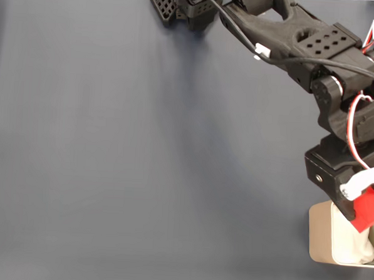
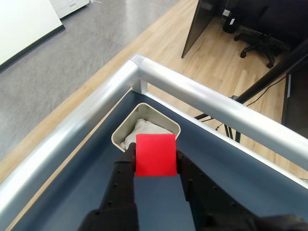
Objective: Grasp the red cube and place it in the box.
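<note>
Blue-grey tabletop (image 1: pixel 142 163): one box (image 2: pixel 167 123), one red cube (image 2: pixel 155 155) clamped between the jaws above it.

It looks like an office or lab room: past the metal rail (image 2: pixel 202 94) edging the blue-grey table (image 1: pixel 142 163) in the wrist view lie a wood floor (image 2: pixel 163 43), grey carpet (image 2: pixel 91 33), a swivel chair (image 2: pixel 257 41) (black, on casters) and a dark desk panel (image 2: pixel 198 24).

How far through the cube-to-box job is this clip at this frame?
Grasp looks done: the end effector is shut on the red cube. In hand: the cube hangs by the box, over its near rim in the fixed view. Left: release onto the white padding.
</note>
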